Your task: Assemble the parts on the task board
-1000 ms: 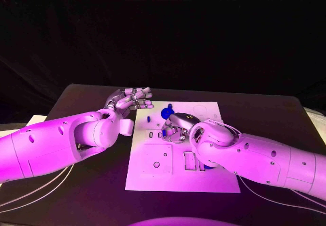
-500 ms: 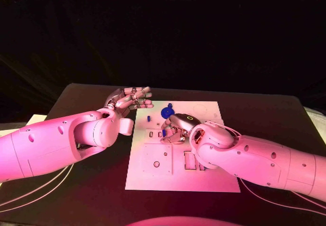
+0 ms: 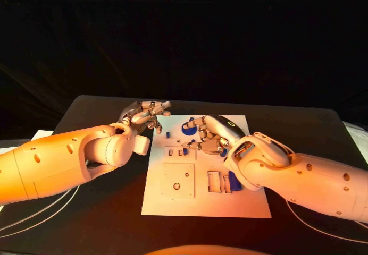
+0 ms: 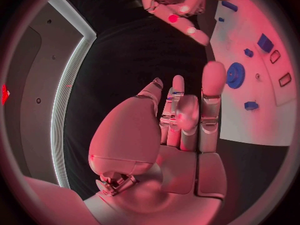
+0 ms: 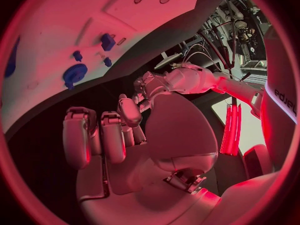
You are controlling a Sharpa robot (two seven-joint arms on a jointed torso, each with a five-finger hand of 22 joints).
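Lifted and drawn back toward the board's far right since a second ago, the right hand [image 3: 211, 134] now hangs above the task board [image 3: 178, 197] rather than pressing down near its middle slots. Its fingers are curled loosely inward, and the right wrist view shows nothing between them. Just beside its fingertips, on the side facing the left hand, lies the blue gear [image 3: 187, 128]; a small blue part [image 3: 167, 134] sits a little farther that way. Nearer the robot than this hand, partly under its forearm, a blue block [image 3: 234, 183] rests beside the rectangular slots.

Across from it, the left hand [image 3: 145, 115] has kept its place at the board's far left corner, over the black table [image 3: 100, 212] just off the white edge. Its fingers are bent together and hold nothing in the left wrist view, where the gear [image 4: 235, 75] and small blue parts [image 4: 251, 105] lie on the board beyond its fingertips.
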